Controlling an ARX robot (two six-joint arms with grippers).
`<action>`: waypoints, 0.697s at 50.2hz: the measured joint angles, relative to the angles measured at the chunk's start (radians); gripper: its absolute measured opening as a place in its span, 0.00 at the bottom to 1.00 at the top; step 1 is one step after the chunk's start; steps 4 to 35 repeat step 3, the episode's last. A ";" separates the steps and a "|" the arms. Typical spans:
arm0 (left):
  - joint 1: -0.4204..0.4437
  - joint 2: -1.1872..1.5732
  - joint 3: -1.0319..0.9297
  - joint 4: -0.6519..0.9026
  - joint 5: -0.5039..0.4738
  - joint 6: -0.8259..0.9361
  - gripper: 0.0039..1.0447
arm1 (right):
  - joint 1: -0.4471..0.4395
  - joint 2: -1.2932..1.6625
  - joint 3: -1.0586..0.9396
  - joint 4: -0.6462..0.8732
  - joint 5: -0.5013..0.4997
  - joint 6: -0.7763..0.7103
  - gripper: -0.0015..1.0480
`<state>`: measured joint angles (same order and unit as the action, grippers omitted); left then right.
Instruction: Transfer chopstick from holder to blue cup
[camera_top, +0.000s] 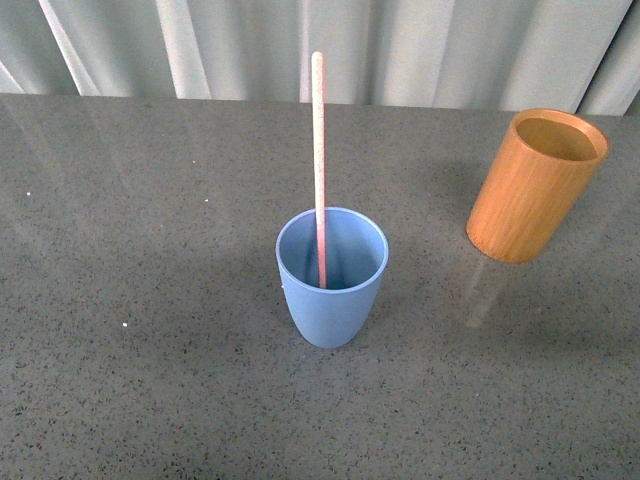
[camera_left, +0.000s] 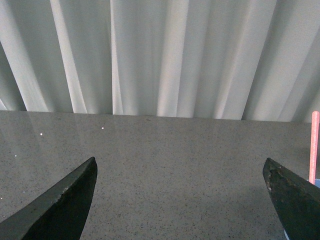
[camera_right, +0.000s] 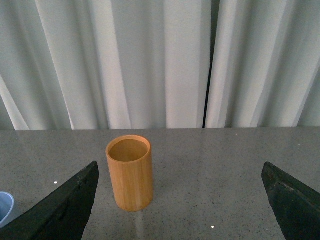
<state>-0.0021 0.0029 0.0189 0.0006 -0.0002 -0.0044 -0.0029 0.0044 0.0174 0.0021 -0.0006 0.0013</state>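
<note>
1. The left hand (camera_left: 180, 195) shows only in its own wrist view: two dark fingertips (camera_left: 65, 205) stand wide apart with nothing between them, hovering above bare counter (camera_left: 175, 165).
2. At the edge of that same view, just beyond one fingertip, rises the pale pink chopstick (camera_left: 315, 145), with a sliver of blue beneath it.
3. The right hand (camera_right: 180, 200) is likewise spread wide and empty, its dark fingertips (camera_right: 70, 205) framing the scene from its wrist camera.
4. Between those fingertips, farther off on the counter, stands the holder (camera_right: 130, 172), an orange-brown wooden cylinder, upright and with nothing seen inside it.
5. A bit of the blue cup (camera_right: 5, 205) peeks in beside one right fingertip.
6. In the front view neither arm appears. The blue cup (camera_top: 332, 290) stands upright near the middle of the grey speckled counter (camera_top: 130, 350).
7. The chopstick (camera_top: 319, 150) stands in the blue cup, nearly upright, its lower end on the cup's inside bottom and its upper half rising well above the rim.
8. The holder (camera_top: 535, 185) stands well apart to the right of the cup, empty.
9. Pale pleated curtains (camera_top: 400, 50) hang behind the counter's far edge.
</note>
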 joint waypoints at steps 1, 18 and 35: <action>0.000 0.000 0.000 0.000 0.000 0.000 0.94 | 0.000 0.000 0.000 0.000 0.000 0.000 0.90; 0.000 0.000 0.000 0.000 0.000 0.000 0.94 | 0.000 0.000 0.000 0.000 0.000 0.000 0.90; 0.000 0.000 0.000 0.000 0.000 0.000 0.94 | 0.000 0.000 0.000 0.000 0.000 0.000 0.90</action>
